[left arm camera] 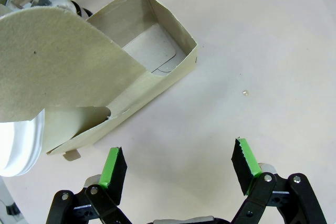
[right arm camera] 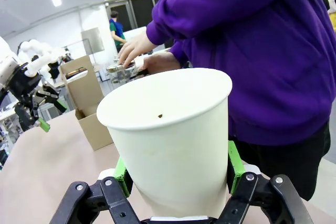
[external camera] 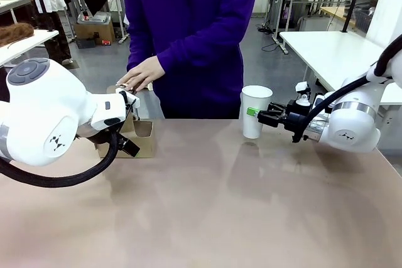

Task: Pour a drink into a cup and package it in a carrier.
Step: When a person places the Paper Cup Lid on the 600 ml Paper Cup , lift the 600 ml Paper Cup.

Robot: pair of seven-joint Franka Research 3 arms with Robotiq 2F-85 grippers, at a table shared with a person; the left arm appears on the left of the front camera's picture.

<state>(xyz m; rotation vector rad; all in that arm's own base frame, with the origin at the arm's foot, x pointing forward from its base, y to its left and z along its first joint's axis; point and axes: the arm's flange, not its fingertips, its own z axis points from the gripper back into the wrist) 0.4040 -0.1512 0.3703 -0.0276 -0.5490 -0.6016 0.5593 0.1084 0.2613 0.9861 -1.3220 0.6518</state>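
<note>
Now, nearest us, our left gripper [left arm camera: 178, 163] hangs wide open just beside the carrier [left arm camera: 157, 86] on the surface [left arm camera: 273, 51]. Rightward, our right gripper [external camera: 256, 112] clamps the upright open-topped cup [external camera: 254, 128]. Farther off, a person's hand [external camera: 141, 75] rests behind the carrier.

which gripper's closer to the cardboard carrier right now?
Left. The left gripper hangs open just beside the carrier, not touching it. The right gripper is well off toward the robot's right side of the table, clamped on the cup.
</note>
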